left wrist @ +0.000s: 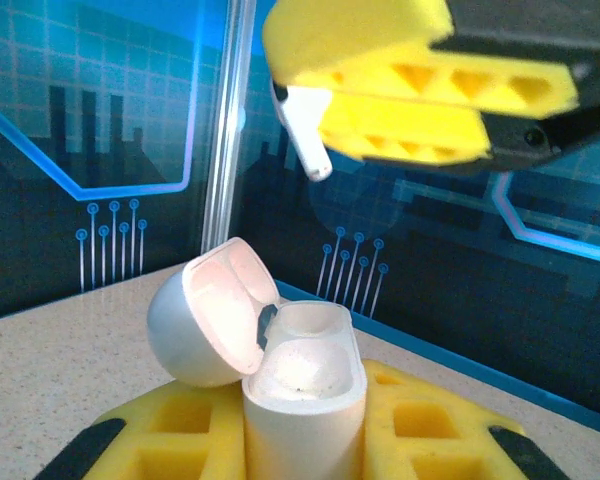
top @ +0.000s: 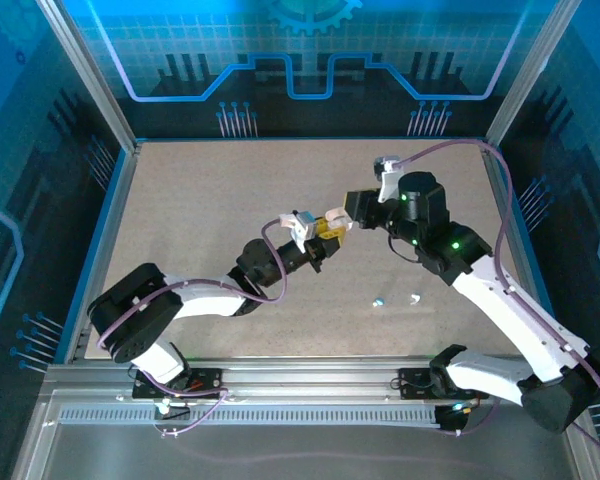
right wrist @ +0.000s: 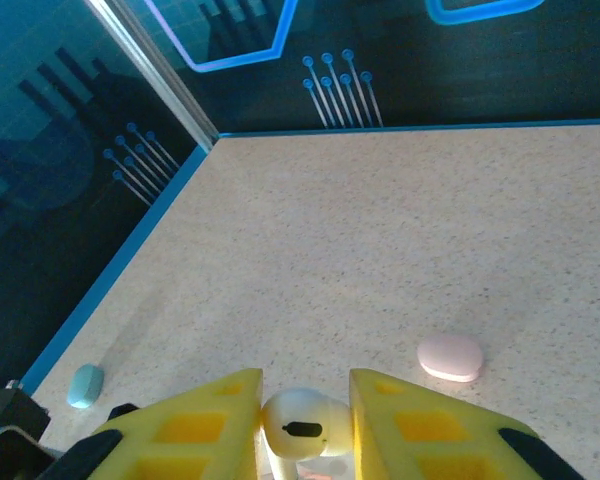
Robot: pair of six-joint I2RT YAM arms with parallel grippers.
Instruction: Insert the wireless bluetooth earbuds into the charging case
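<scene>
A: Where is the earbud (left wrist: 302, 128)?
B: Upper centre of the left wrist view, pinched in the right gripper (right wrist: 304, 415). Probably light and slippery, so grip the bulb. Below, the left gripper (left wrist: 304, 445) clamps the open charging case (left wrist: 302, 385).

Left hand (top: 321, 240) beside right hand (top: 336, 220)

From here the surface (right wrist: 400, 220) reads as matt, speckled beige with a fine grainy texture. The case (left wrist: 302, 400) is smooth white plastic, with a soft sheen inside its lid (left wrist: 208, 320). The earbud (right wrist: 298, 425) is glossy white plastic. The pads (left wrist: 380, 60) on the jaws look like matt yellow foam or rubber. The front rail (top: 310, 375) is bare brushed metal.
</scene>
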